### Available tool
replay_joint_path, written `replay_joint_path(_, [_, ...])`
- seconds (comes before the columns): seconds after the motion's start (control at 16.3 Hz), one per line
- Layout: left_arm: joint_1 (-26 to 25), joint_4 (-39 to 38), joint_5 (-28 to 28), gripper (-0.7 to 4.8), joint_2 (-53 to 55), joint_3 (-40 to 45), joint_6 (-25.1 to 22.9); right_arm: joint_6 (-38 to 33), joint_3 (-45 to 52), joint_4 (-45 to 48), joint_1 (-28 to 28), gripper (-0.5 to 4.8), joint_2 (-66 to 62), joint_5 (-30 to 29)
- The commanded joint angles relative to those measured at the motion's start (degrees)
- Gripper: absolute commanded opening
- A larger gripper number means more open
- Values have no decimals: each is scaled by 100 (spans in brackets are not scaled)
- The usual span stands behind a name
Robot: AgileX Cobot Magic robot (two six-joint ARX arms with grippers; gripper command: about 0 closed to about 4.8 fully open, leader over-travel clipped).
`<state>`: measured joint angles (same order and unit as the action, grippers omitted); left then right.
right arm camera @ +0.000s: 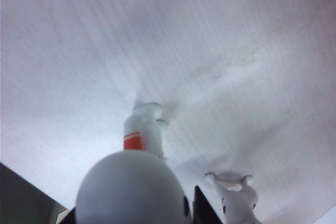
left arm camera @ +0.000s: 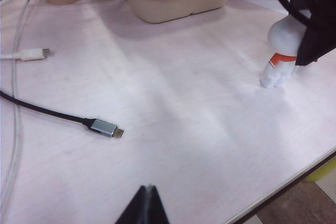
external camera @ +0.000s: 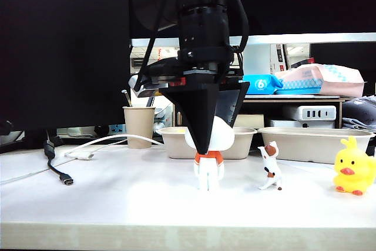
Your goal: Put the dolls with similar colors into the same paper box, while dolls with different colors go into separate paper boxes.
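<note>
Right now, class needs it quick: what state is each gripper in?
Left gripper: shut, empty, hovering over bare table.
Right gripper: around the white figure's head; grip cannot be told.

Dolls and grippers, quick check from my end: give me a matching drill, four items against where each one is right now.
Items:
1. white big-headed doll
2. small white-and-brown animal doll
3. yellow duck
4. left gripper

Places:
A. far right of the table
B. between the right gripper's fingers
C. low over the table's near edge, near the black cable plug
D. standing free between the other two dolls

Pairs: 1-B, 2-D, 3-A, 4-C
</note>
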<state>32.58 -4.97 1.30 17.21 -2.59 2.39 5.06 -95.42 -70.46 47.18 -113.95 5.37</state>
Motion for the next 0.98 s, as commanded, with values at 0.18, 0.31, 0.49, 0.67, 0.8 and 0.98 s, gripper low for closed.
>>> replay_joint_path(0.18, [-2, 76, 0, -5, 0, -17, -7, -11, -44, 48, 7, 165, 33, 120])
replay_joint_path(0.31, [83, 79, -17, -5, -2, -17, -7, -11, -57, 111, 9, 156, 122, 120])
replay_joint_path(0.49, [457, 76, -11, -5, -2, -17, -7, -20, -63, 133, -46, 139, 348, 118])
replay_joint_path(0.67, [686, 76, -7, -5, -2, -15, -7, -20, -66, 133, -175, 139, 623, 120])
replay_joint_path(0.8, [839, 76, 0, -5, -2, -15, -7, -17, -66, 133, -444, 139, 885, 122])
replay_joint_path(0.98, [1032, 81, 0, -5, -2, -15, -7, -11, -90, 131, -903, 139, 1056, 122])
